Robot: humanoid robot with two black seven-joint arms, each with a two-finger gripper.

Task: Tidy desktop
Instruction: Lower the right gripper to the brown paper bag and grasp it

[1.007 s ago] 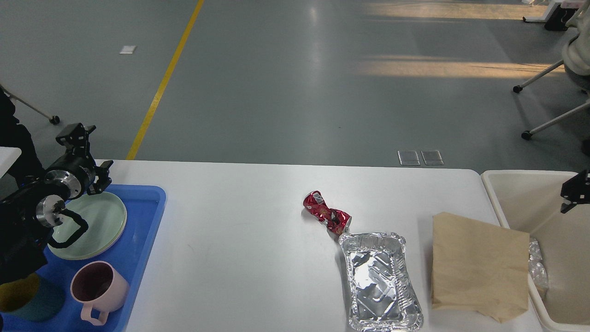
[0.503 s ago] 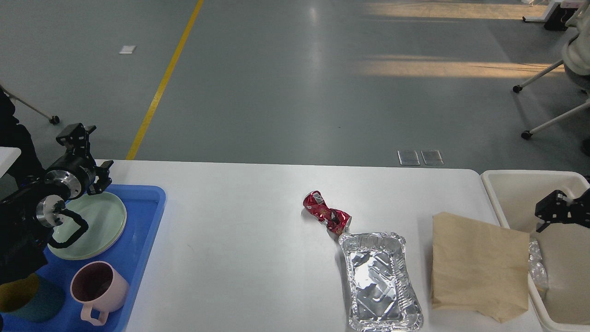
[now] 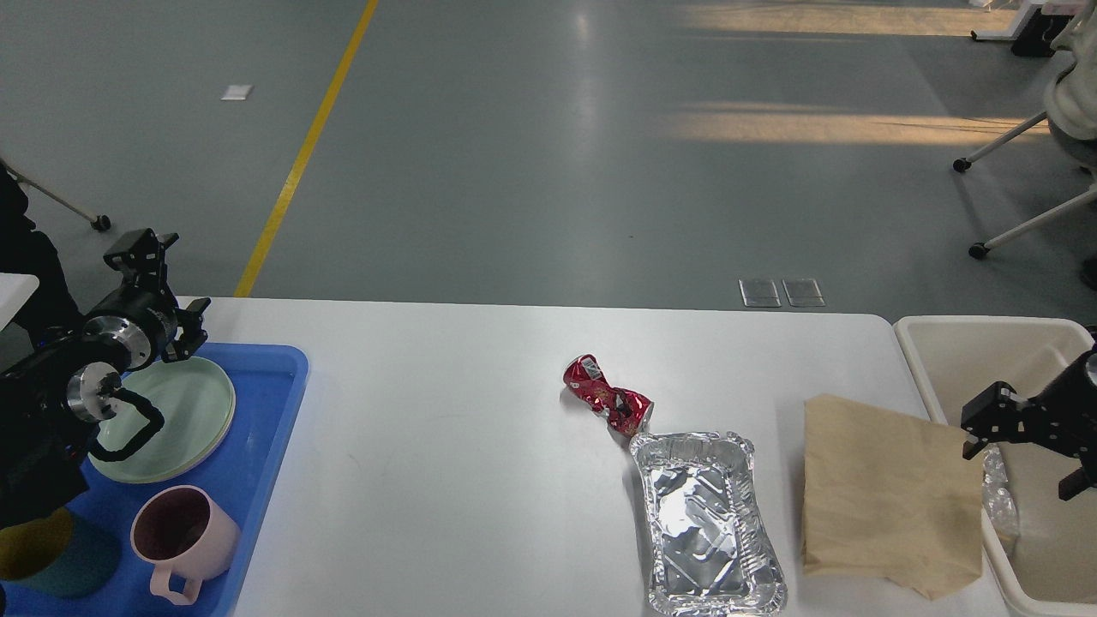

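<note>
While the left gripper (image 3: 154, 287) hangs at about nine o'clock over the far edge of the blue tray (image 3: 266, 446), its fingers are spread wide apart. That tray sits on the left end of the desktop (image 3: 446, 446) and carries a pale green plate (image 3: 184, 416), a pink mug (image 3: 180, 536) and a teal and yellow cup (image 3: 51, 557) at seven o'clock. The desktop itself, white and broad, fills the lower half of the view. Near its middle lies a crushed red can (image 3: 607, 399), just touching the far corner of a foil container (image 3: 707, 523) at five o'clock. A brown paper bag (image 3: 887, 497) lies flat at four o'clock, its right edge overhanging the cream bin (image 3: 934, 351). Crumpled foil (image 3: 998, 497) shows inside the bin. The right gripper (image 3: 1024, 450) reaches in at three o'clock above the bin beside the bag's far corner, its fingers apart and holding nothing.
</note>
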